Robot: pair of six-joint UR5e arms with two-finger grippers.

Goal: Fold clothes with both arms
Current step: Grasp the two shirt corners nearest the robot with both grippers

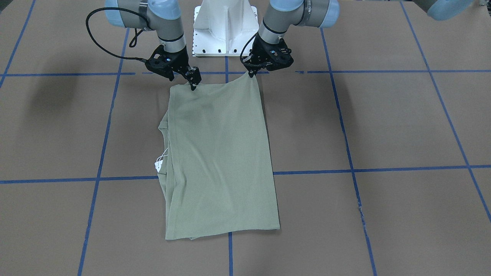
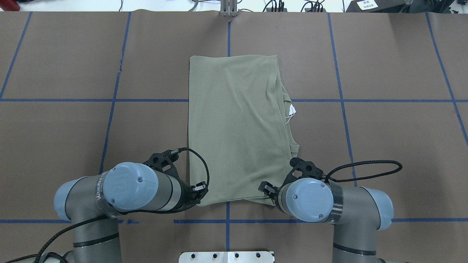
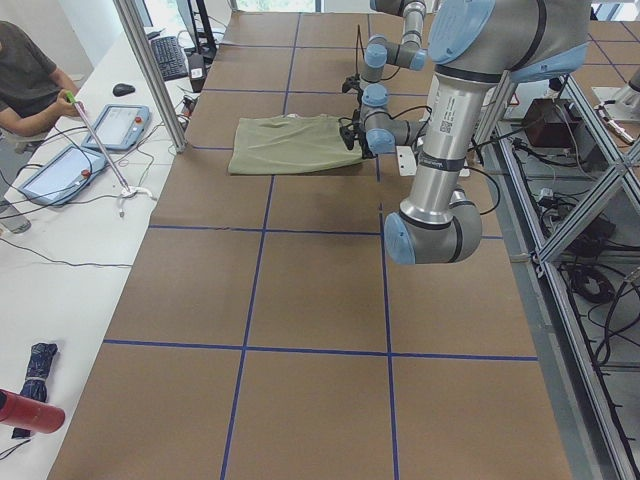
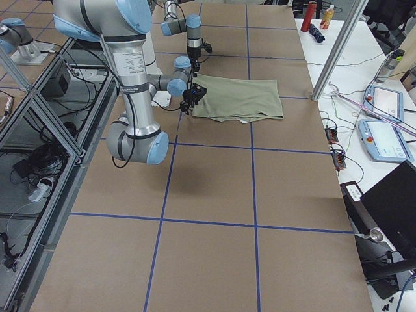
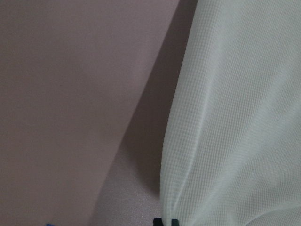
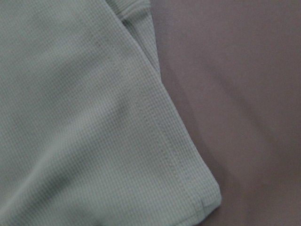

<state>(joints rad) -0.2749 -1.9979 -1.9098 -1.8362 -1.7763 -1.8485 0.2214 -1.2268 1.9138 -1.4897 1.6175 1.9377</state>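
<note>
Folded shirt (image 1: 220, 161) held at one of its two robot-side corners.

The shirt is spread mid-counter (image 1: 383, 122). Its lifted corner is pinched by the left hand (image 1: 251, 74); the other corner is met by the right hand (image 1: 193, 85), which is still open.

One sage-green shirt (image 1: 220, 157) with one white tag (image 1: 158, 165), two robot arms, left (image 2: 124, 191) and right (image 2: 329, 202), one white base pedestal (image 1: 225, 27), and one person (image 3: 25, 85) beside the worktop (image 1: 383, 122)

Even, bright overhead light — soft arm shadows; wrist views close, slightly soft.
</note>
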